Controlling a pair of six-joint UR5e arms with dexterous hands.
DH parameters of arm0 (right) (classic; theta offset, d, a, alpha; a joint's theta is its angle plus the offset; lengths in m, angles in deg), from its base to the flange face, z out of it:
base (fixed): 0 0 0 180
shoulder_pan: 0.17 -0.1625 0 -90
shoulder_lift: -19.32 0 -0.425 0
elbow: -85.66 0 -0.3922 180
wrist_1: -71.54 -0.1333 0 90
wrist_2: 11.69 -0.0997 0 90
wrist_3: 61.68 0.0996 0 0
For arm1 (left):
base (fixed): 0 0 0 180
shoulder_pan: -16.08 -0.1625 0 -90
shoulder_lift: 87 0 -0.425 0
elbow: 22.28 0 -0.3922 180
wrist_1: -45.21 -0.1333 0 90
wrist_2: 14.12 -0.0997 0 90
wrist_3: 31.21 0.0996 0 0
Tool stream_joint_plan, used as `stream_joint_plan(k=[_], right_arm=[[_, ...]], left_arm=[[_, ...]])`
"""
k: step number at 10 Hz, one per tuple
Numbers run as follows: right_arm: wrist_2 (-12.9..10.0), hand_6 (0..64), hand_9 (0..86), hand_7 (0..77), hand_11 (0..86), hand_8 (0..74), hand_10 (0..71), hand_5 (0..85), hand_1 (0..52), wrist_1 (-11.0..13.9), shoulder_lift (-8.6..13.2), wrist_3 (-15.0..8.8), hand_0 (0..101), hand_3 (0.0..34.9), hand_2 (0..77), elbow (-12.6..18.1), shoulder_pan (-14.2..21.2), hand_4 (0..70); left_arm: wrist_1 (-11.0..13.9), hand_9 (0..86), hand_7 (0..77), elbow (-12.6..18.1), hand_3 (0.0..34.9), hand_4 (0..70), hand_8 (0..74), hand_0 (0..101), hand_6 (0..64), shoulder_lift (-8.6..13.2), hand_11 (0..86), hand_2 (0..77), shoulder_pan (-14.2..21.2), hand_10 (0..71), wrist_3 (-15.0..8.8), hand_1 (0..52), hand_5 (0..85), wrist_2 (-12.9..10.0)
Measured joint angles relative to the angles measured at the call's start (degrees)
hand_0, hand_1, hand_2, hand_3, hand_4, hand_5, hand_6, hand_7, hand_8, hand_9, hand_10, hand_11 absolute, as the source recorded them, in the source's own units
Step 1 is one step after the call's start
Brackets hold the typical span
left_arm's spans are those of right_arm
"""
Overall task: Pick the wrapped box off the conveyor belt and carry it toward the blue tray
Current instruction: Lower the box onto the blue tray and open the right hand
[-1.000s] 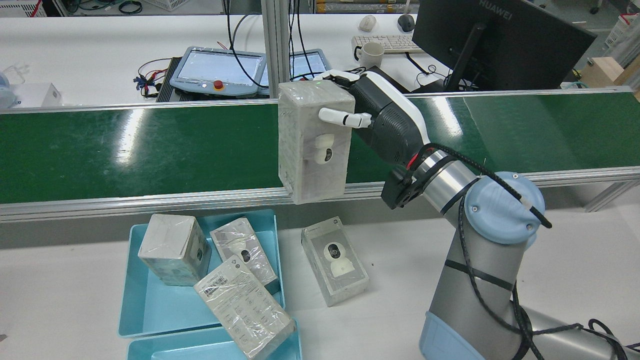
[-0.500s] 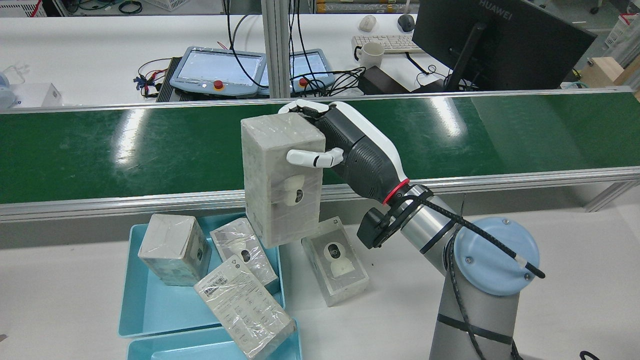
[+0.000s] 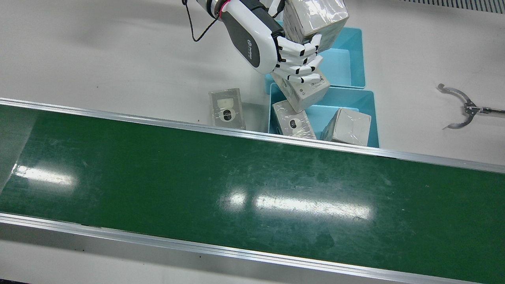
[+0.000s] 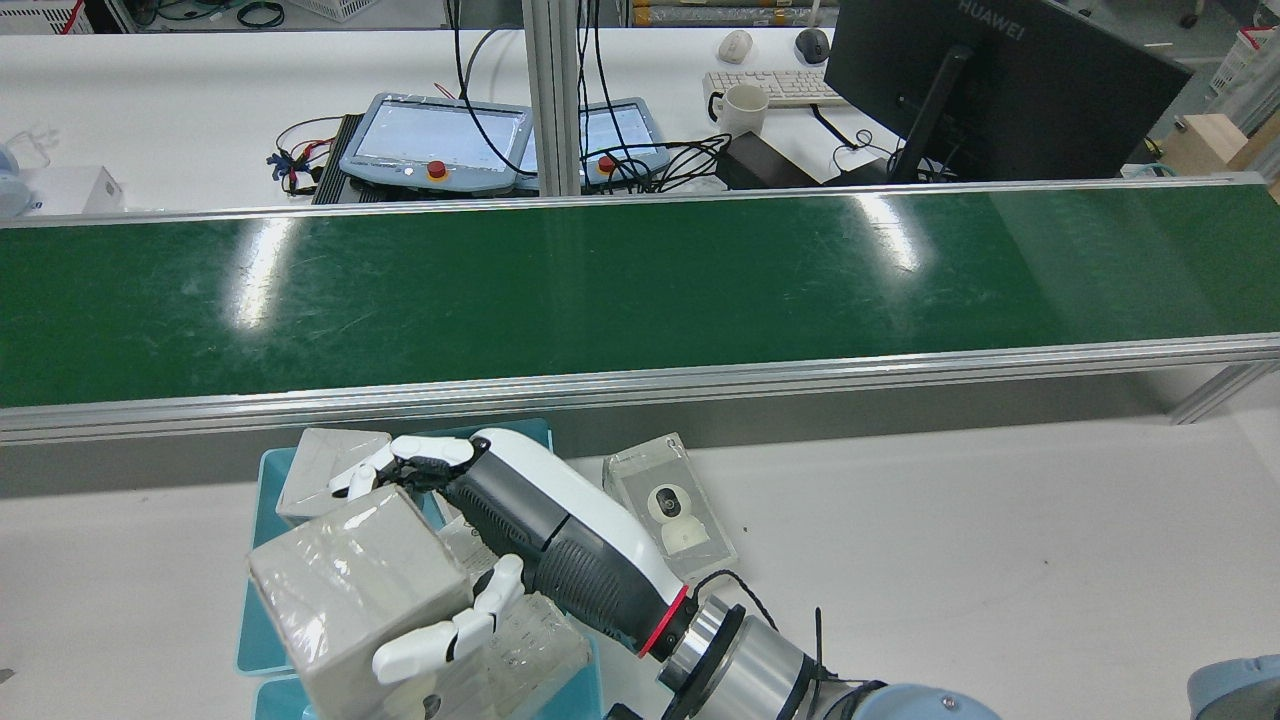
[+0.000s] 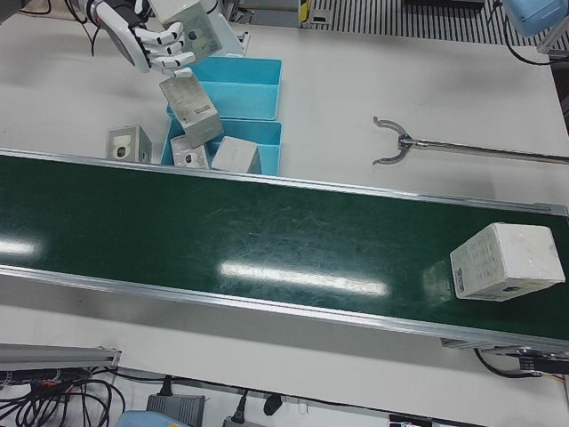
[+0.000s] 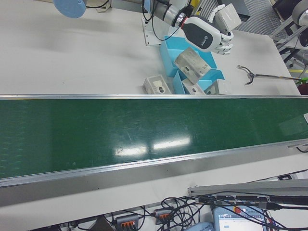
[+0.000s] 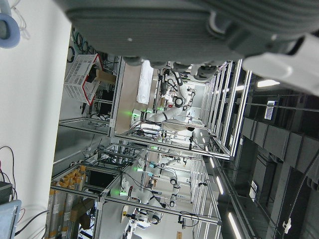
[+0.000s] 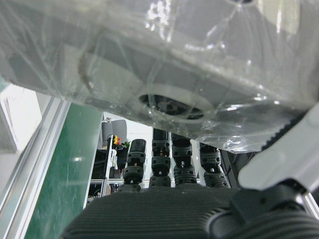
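Conveyor belt [image 4: 600,290]: green, across mid-frame in the rear view. Blue tray [image 4: 262,560]: lower left, boxes inside. Wrapped box [image 4: 350,590]: above the tray, off the belt. My right hand [image 4: 520,540]: fingers [image 4: 420,645] clamped on that box. My left hand: fingers' state unclear.

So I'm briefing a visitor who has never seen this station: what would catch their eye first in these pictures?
First, the right hand holding a wrapped box in the air above the blue trays, where other wrapped boxes already lie. Next, the long green conveyor belt across the whole station, with another wrapped box on it at one end in the left-front view. One more box lies on the white table beside the trays.
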Motion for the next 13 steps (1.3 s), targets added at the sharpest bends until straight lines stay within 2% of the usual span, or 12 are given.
stream_joint_plan(k=[1,2,3,4,5,6,7,8,9,11,12,13], right_arm=[[-0.03,33.8,34.4,50.7,20.2,21.8,14.2,50.2,0.5,-0.58,0.13,-2.42,43,0.0,26.2,1.04,2.61,26.7],[-0.04,28.9,22.9,55.6,15.8,12.5,11.4,50.7,0.5,-1.49,0.16,-4.22,42,2.6,26.2,1.69,4.71,26.7],[-0.04,18.0,3.3,52.9,12.0,0.0,7.6,52.4,3.3,-2.24,0.16,-5.41,44,10.6,25.1,2.06,6.37,21.8],[-0.04,18.0,3.3,52.9,12.0,0.0,7.6,52.4,3.3,-2.64,0.17,-6.01,44,10.6,25.1,2.20,7.34,21.8],[-0.04,9.8,5.4,44.7,9.8,2.2,6.5,48.0,6.5,-2.86,0.17,-6.32,44,14.8,22.9,2.25,7.87,20.7],[-0.04,8.2,4.9,31.1,8.2,0.0,6.0,38.2,12.0,-2.96,0.17,-6.46,44,19.0,25.1,2.26,8.16,19.1],[-0.04,8.2,4.9,31.1,8.2,0.0,6.0,38.2,12.0,-3.00,0.15,-6.51,44,19.0,25.1,2.27,8.28,19.1],[-0.04,8.7,4.9,29.5,9.8,1.1,6.0,36.5,12.5,-3.02,0.12,-6.54,44,26.8,24.5,2.26,8.34,19.1],[-0.04,8.7,4.9,30.0,9.8,0.5,6.5,37.1,11.5,-3.03,0.10,-6.56,43,29.3,23.5,2.24,8.37,18.5],[-0.02,8.7,4.9,30.0,10.4,0.5,6.5,37.1,12.0,-3.04,0.09,-6.56,43,30.4,23.5,2.23,8.39,18.5],[0.00,4.4,3.3,24.5,10.4,0.0,6.5,32.7,14.2,-3.04,0.09,-6.55,45,30.3,21.3,2.27,8.38,13.6],[0.03,0.0,2.2,16.4,4.9,0.0,1.6,21.3,7.6,-3.04,0.02,-6.51,45,30.3,13.1,2.31,8.36,12.0]], left_arm=[[0.00,0.5,0.5,0.00,0.0,0.5,0.5,0,0.0,0.00,0.0,0.5,0.00,0.5,0.00,0.0,0.5,0.00],[0.00,0.5,0.5,0.00,0.0,0.5,0.5,0,0.0,0.00,0.0,0.5,0.00,0.5,0.00,0.0,0.5,0.00],[0.00,0.0,0.5,0.00,0.0,0.5,0.5,0,0.0,0.00,0.0,0.5,0.00,0.5,0.00,0.0,0.5,0.00],[0.00,0.0,0.5,0.00,0.0,0.5,0.5,0,0.0,0.00,0.0,0.5,0.00,0.5,0.00,0.0,0.5,0.00],[0.00,0.0,0.5,0.00,0.0,0.5,0.5,0,0.5,0.00,0.0,0.5,0.00,0.5,0.00,0.0,0.5,0.00],[0.00,0.5,0.5,0.00,0.0,0.5,0.5,0,0.0,0.00,0.0,1.1,0.00,0.5,0.00,0.0,0.5,0.00],[0.00,0.5,0.5,0.00,0.0,0.5,0.5,0,0.0,0.00,0.0,1.1,0.00,0.5,0.00,0.0,0.5,0.00],[0.00,0.5,0.5,0.00,0.0,0.5,0.0,0,0.0,0.00,0.0,1.1,0.00,0.5,0.00,0.0,0.5,0.00],[0.00,0.5,0.5,0.00,0.0,0.5,0.0,0,0.0,0.00,0.0,1.1,0.00,0.5,0.00,0.0,0.5,0.00],[0.00,0.0,0.5,0.00,0.0,0.5,0.5,0,0.0,0.00,0.0,0.5,0.00,0.0,0.00,0.0,0.5,0.00],[0.00,0.0,0.5,0.00,0.0,0.5,0.5,0,0.0,0.00,0.0,0.5,0.00,0.5,0.00,0.0,0.5,0.00],[0.00,0.0,0.5,0.00,0.0,0.5,0.5,0,0.0,0.00,0.0,0.5,0.00,0.5,0.00,0.0,0.5,0.00]])
